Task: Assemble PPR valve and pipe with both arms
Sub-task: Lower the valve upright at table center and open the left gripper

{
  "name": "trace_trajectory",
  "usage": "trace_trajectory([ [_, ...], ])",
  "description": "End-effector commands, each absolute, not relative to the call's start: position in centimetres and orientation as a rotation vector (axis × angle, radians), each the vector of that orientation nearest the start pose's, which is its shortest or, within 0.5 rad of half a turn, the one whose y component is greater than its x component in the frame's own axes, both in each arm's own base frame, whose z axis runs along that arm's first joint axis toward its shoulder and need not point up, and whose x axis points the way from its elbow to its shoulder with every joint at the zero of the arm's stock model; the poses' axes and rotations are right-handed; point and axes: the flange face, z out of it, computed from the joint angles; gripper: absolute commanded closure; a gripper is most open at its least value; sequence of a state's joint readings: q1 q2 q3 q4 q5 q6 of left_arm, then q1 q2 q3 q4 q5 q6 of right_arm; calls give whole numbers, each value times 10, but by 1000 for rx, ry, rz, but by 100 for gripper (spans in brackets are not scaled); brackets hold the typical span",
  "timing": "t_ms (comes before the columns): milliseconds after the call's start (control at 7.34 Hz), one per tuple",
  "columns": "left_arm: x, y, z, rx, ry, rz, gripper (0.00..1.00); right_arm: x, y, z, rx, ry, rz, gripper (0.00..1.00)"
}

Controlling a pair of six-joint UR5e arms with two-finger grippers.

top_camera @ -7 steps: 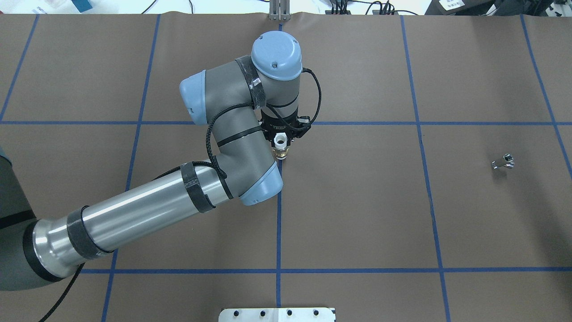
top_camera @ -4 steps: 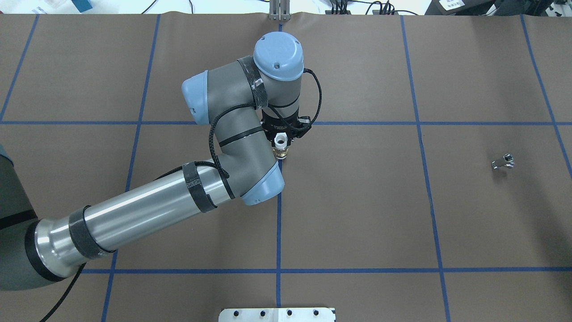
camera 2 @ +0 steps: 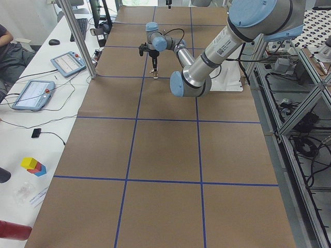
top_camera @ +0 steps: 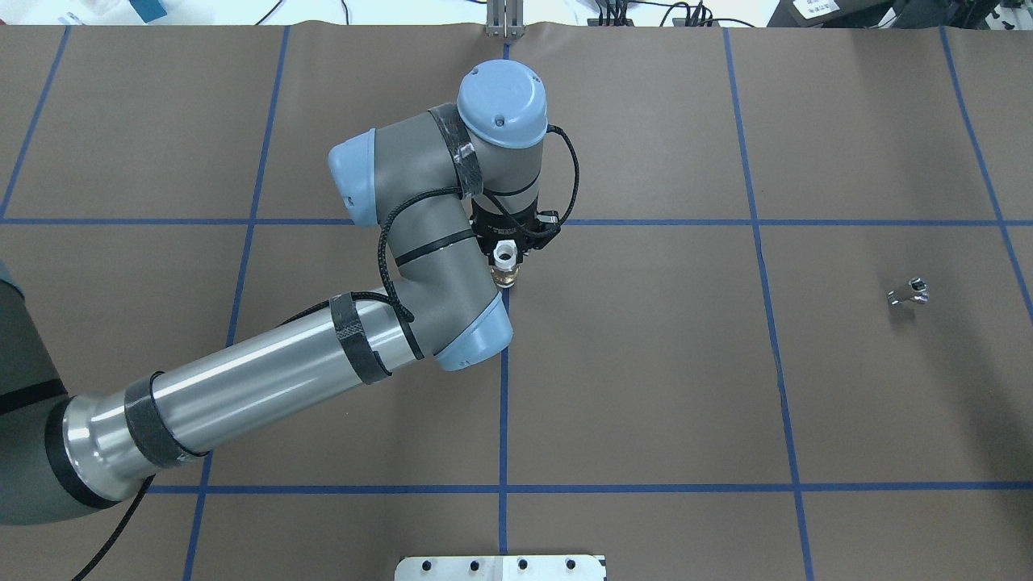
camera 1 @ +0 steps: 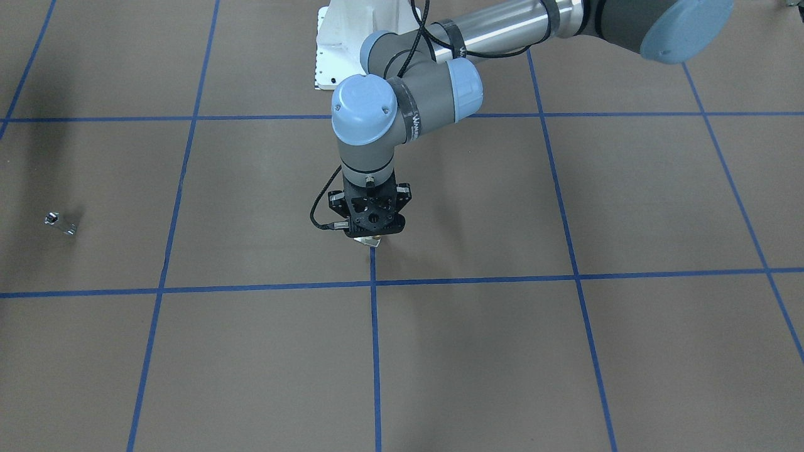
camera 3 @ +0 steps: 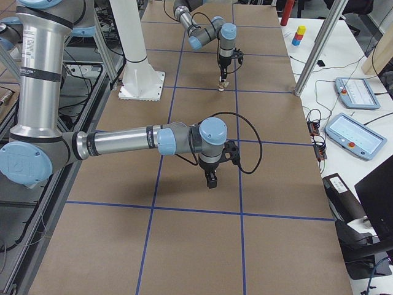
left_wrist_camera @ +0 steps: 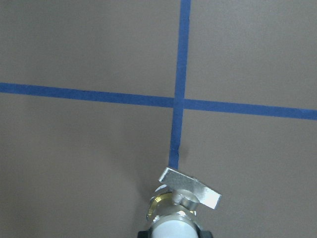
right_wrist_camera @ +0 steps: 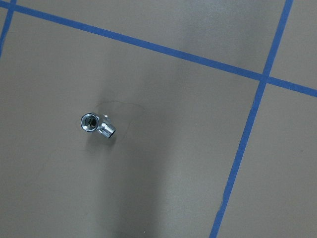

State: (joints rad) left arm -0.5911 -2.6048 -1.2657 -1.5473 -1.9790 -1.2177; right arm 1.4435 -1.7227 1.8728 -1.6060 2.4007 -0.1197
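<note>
A brown table point(top_camera: 646, 379) is marked with a grid of blue tape lines point(top_camera: 503, 403). Over its middle, the left gripper point(top_camera: 505, 252) points straight down. Its jaws are closed on the white collar of the valve point(top_camera: 506, 277). The valve hangs upright, with its brass middle and flat tab at the bottom. It is just on the near side of a tape crossing and low over the table; whether it touches the surface is unclear. The pipe point(top_camera: 908, 292) lies alone on the table well apart to the right, past the next tape line, with nothing holding it. It lies roughly left to right. In the right wrist view its round open end faces up and a short threaded stub sticks out sideways. The right arm point(camera 3: 123, 142) is much the nearer one to the pipe. The right gripper point(camera 3: 212, 180) hangs pointing down on that side of the table. It shows only in the side view, so whether it is open or closed cannot be told. Its wrist camera looks down on the pipe from above, with the pipe left of centre in that view. The pickup therefore probably falls to the right arm, which would need to centre itself over the pipe and then descend. The valve's downward axis suggests the two parts will have to be turned to line up before they can join.
</note>
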Motion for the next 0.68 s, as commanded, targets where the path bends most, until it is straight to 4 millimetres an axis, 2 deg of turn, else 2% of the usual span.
trace_trajectory([
  [0, 608, -520, 126, -33, 792, -78, 34, 5, -434, 580, 104, -832, -279, 0],
  [136, 607, -521, 126, -32, 793, -79, 27, 5, -434, 580, 104, -832, -279, 0],
  [545, 602, -519, 118, -22, 809, -75, 21, 1, -434, 580, 86, -834, -254, 0],
])
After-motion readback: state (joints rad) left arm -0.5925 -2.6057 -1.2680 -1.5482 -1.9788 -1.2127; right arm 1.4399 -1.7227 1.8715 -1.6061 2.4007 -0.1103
